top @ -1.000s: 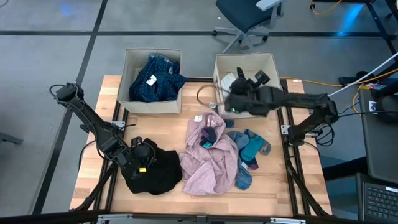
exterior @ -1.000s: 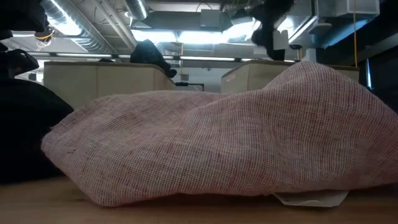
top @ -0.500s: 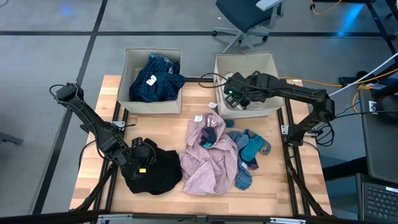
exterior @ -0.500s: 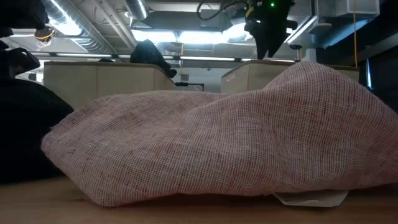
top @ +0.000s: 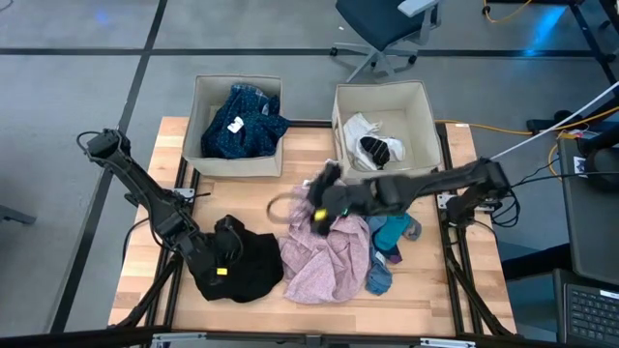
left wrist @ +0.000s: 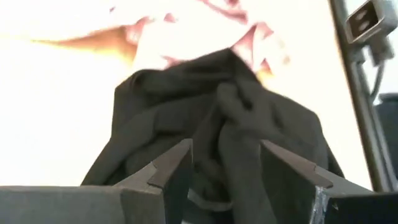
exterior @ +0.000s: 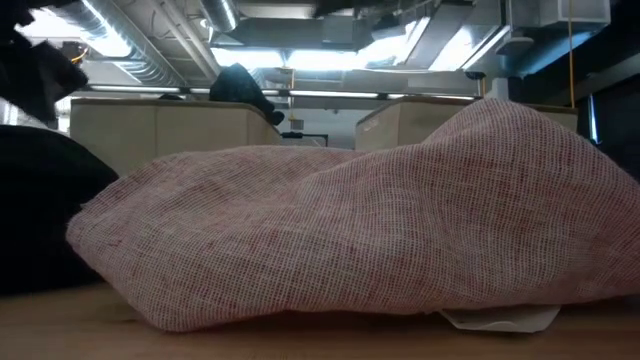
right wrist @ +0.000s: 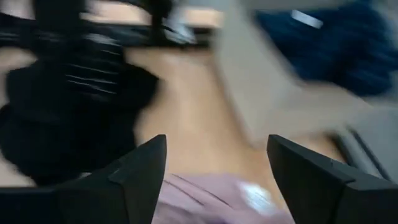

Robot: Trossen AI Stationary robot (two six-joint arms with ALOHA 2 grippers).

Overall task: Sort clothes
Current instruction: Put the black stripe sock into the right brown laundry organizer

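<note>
Near edge of the bench (top: 145,261): the left pincer (top: 224,244) hovers above the black garment (top: 242,271), fingers spread, the cloth lying below them, not between them, as the left wrist view shows; this arm is nearest the black piece and well apart from the rest of the pile; beside the black garment, at the middle of the near half, lies the pink garment (top: 324,256), a crumpled heap whose long axis runs from the near edge toward the bins; just to its right lie the small teal socks (top: 392,232). Middle of the bench: the right pincer (top: 317,198) hangs over the far end of the pink garment, fingers spread and holding nothing; the right wrist view shows pink cloth directly below and between its fingers, so the garment lies straight down from this pincer and the right arm is judged the nearer for it; the drop would meet the heap at one end of its long axis. Far edge: the left bin (top: 203,145) holds the navy dotted piece (top: 242,121); the right bin (top: 421,106) holds white and black pieces (top: 372,143).
</note>
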